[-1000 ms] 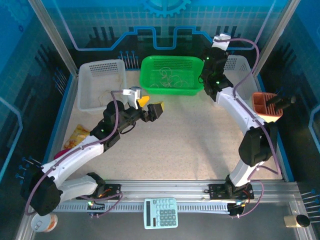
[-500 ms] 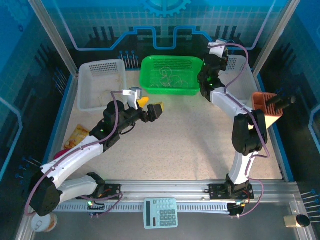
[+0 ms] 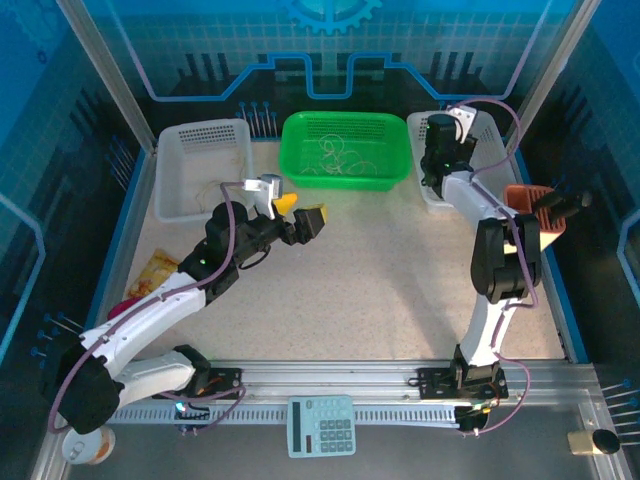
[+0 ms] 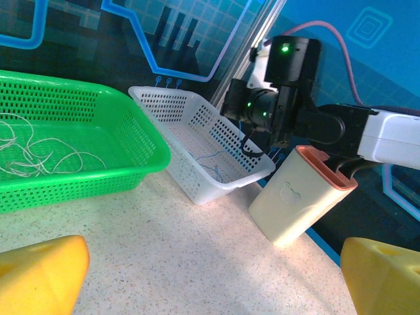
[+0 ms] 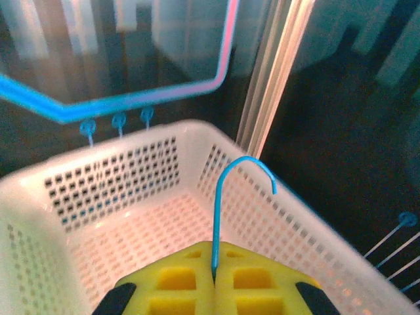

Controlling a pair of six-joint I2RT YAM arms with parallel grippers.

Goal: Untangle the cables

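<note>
Top: left fingers spread, empty; pale cables tangled in green basket beyond them; L wrist: those loops ahead-left; R wrist: right fingers pressed together, pinching blue cable over white basket; prob. light, limp; grip near an end.

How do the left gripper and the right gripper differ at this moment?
The left gripper is open and empty; the right gripper is shut on a blue cable. The left gripper hangs over the table; the right gripper hangs over a white basket. Both have yellow fingers.
</note>
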